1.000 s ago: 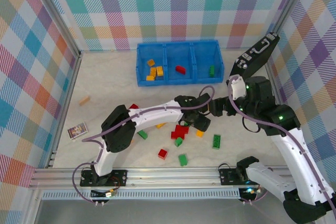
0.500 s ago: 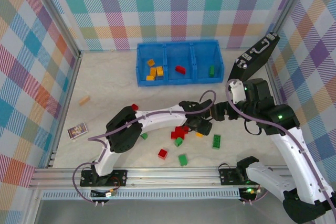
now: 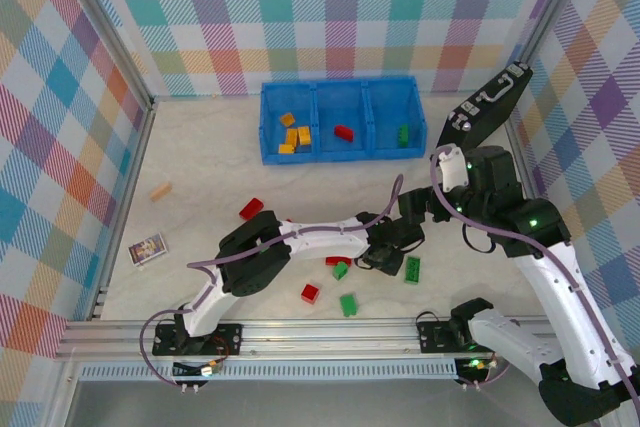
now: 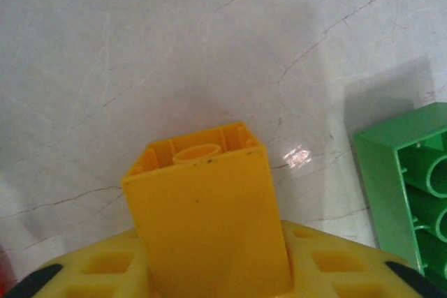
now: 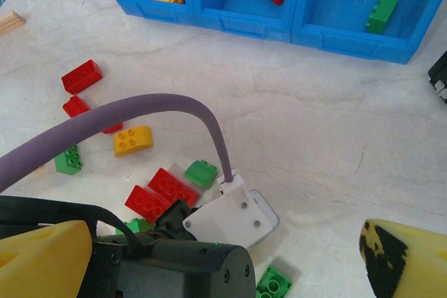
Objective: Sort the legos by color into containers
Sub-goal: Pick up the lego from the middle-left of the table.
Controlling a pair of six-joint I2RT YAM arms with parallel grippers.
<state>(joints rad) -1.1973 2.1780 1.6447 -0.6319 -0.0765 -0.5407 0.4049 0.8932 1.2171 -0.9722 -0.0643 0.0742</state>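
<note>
Finding: your left gripper is clamped on one yellow brick, well apart from the blue bin, on the bin's near side and below its right end. Whether the brick is clear of the table cannot be told.

Your right gripper has its jaws wide apart and nothing in them. It hangs between the held brick and the bin.

Risks, as judged:
- The fingers hold only the brick's near end, and most of its length stands free. A quick swing could make it pivot or slip out.
- The direct line to the bin's left compartment, where the orange-yellow bricks lie, passes close to the right arm. You could strike it.
- A green brick lies just beside the held one. A low carry could drag it farther from the bin.

Orientation: the brick's long axis runs straight out along the fingers, hollow underside foremost
</note>
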